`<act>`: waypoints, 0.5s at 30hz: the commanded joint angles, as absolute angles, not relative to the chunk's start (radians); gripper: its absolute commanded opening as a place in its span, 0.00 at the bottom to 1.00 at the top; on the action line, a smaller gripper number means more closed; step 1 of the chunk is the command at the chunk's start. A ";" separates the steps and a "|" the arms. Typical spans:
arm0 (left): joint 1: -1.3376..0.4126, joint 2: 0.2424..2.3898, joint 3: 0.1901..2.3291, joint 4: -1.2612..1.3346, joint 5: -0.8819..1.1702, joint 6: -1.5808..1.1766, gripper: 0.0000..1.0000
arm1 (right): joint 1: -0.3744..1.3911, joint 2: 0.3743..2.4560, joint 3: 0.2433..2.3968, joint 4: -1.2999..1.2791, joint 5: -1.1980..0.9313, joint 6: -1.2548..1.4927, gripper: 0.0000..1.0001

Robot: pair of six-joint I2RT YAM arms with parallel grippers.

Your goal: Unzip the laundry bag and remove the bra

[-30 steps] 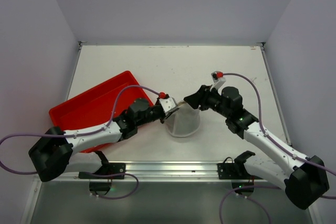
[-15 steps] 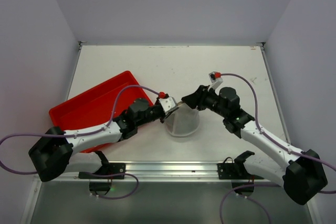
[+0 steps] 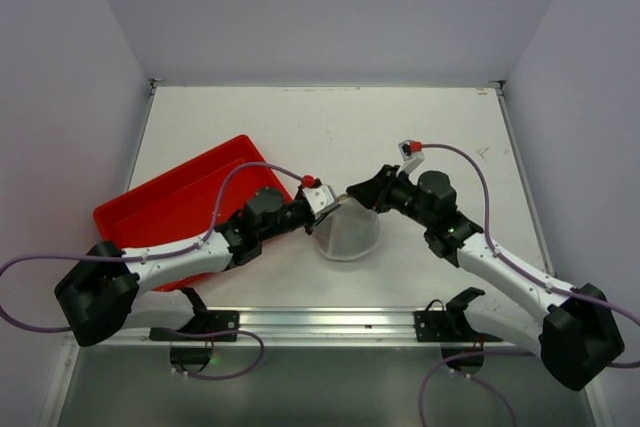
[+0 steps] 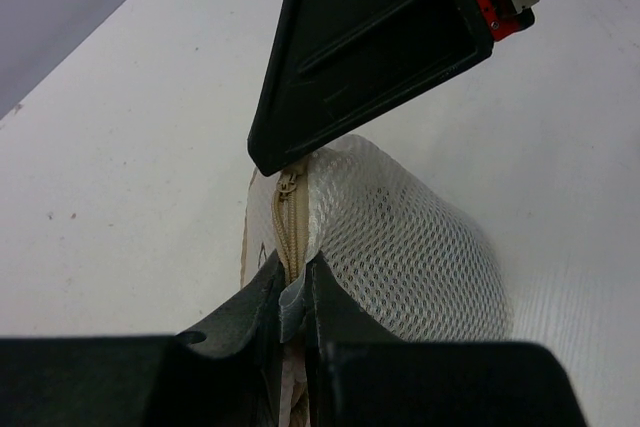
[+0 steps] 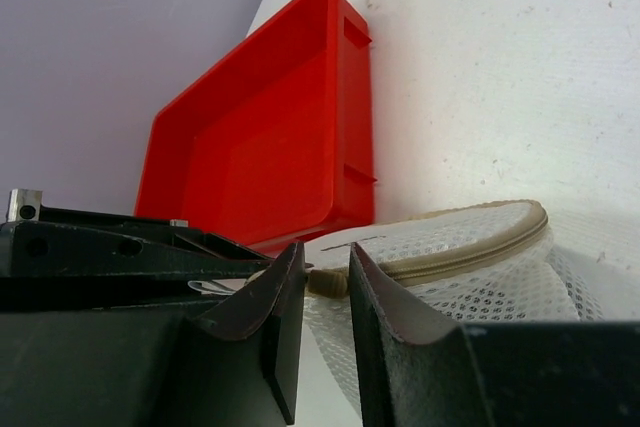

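The white mesh laundry bag (image 3: 348, 233) stands on the table between my two grippers. My left gripper (image 3: 329, 206) is shut on a fabric tab at the bag's rim, right beside the beige zipper (image 4: 288, 217); the mesh bulges to its right (image 4: 410, 257). My right gripper (image 3: 354, 193) is at the bag's top rim from the other side, and its fingers (image 4: 370, 57) are just short of the zipper's top end. In the right wrist view the gripper (image 5: 327, 265) stands narrowly open with the beige zipper end (image 5: 330, 282) just beyond the gap. The bra is hidden.
A red plastic tray (image 3: 180, 202) lies left of the bag, partly under my left arm; it also shows in the right wrist view (image 5: 270, 127). White walls close the table at the back and sides. The metal rail runs along the near edge (image 3: 330, 322).
My right gripper has shifted slightly left and lower toward the bag's rim. My left gripper and the bag have not moved.
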State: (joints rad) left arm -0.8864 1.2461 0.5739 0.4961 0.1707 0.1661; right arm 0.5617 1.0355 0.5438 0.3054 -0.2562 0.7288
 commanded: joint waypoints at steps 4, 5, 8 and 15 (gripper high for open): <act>-0.891 1.253 0.568 0.597 0.141 0.161 0.00 | 0.568 0.994 0.514 0.371 -0.311 0.770 0.28; -0.891 1.253 0.563 0.598 0.140 0.161 0.00 | 0.568 0.991 0.515 0.365 -0.314 0.769 0.28; -0.891 1.249 0.552 0.601 0.153 0.169 0.00 | 0.568 0.973 0.523 0.324 -0.318 0.738 0.36; -0.891 1.232 0.552 0.591 0.192 0.173 0.00 | 0.568 1.003 0.606 0.135 -0.301 0.534 0.34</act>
